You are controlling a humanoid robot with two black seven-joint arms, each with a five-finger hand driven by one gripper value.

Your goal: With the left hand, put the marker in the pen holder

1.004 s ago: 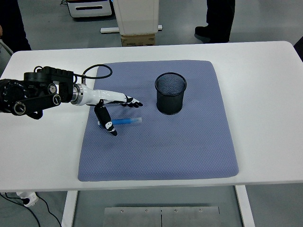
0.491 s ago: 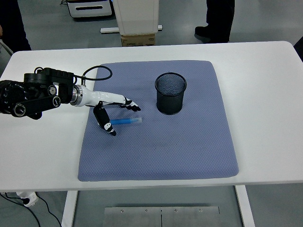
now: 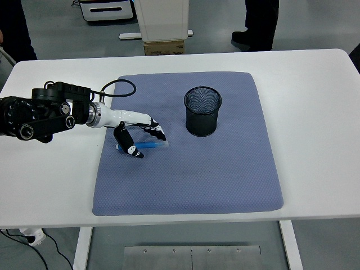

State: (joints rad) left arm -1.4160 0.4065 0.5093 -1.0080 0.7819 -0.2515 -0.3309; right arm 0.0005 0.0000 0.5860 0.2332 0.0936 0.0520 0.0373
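Covering the white table (image 3: 315,112), a blue-grey mat (image 3: 225,174); grey floor (image 3: 214,25) beyond.

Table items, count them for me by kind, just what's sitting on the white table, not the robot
Blue-grey mat: 1
Black mesh pen holder: 1
Blue marker: 1
Total: 3
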